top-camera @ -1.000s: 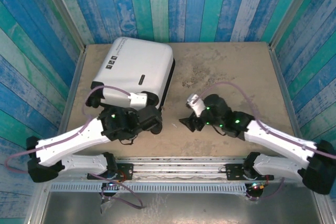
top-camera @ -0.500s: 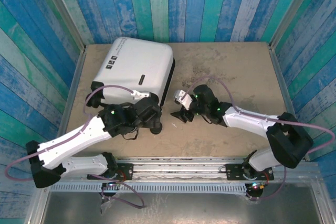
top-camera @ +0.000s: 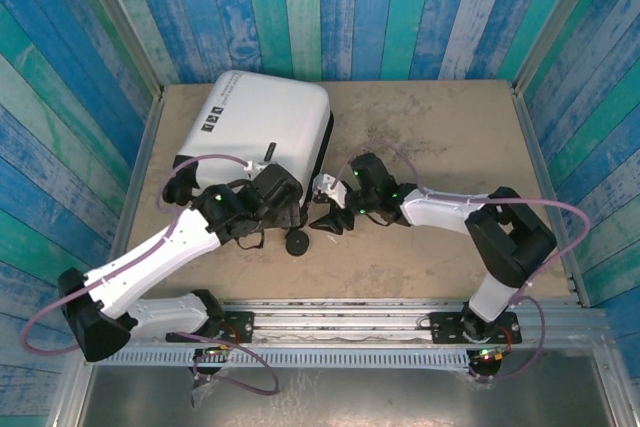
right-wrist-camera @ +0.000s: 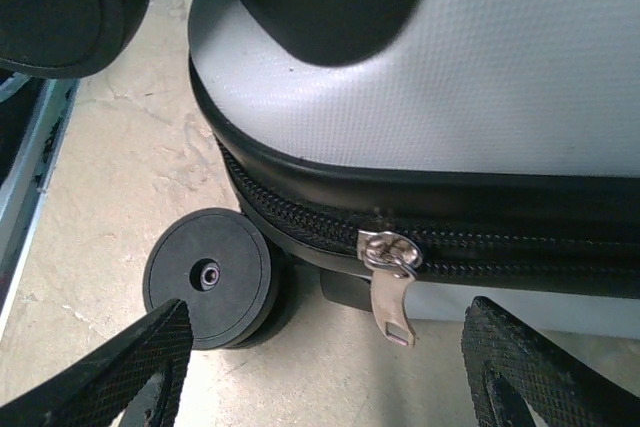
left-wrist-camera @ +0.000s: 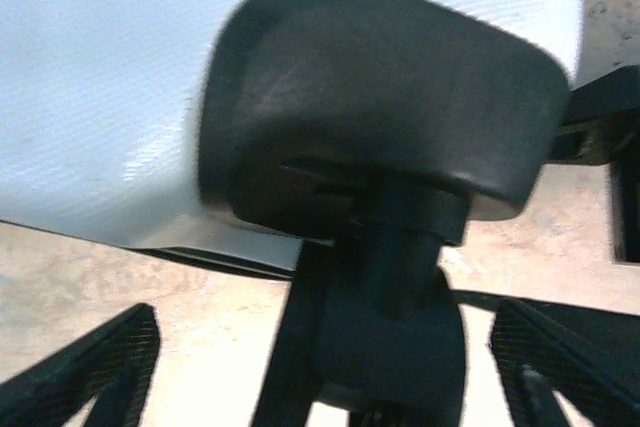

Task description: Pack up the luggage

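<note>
Plainly, the luggage [top-camera: 262, 122] lay flat and zipped shut at the far left of the table [top-camera: 440, 137], wheels toward the near side. The left gripper [top-camera: 283, 205] hovered at its near corner, released and spread wide. The wheel mount [left-wrist-camera: 380, 107] sat just ahead, with the caster [left-wrist-camera: 385, 347] between the fingers and apart from both. The right gripper [right-wrist-camera: 328, 315] was likewise released, its fingers on either side of the zipper pull [right-wrist-camera: 392, 295] without touching it, and a wheel [right-wrist-camera: 208, 277] stood close by under the corner.

The pull was small and dangling, so a pinch could land on the zipper band or the shell edge and slip off. A tug on it might also drag the whole case across the table unless the other arm braced it. Both grippers crowded the same corner, so they might knock together.

The inside of the case was hidden, so what it held could not be told. The left arm covered the near edge from above, and the left wrist view was close and blurred.
</note>
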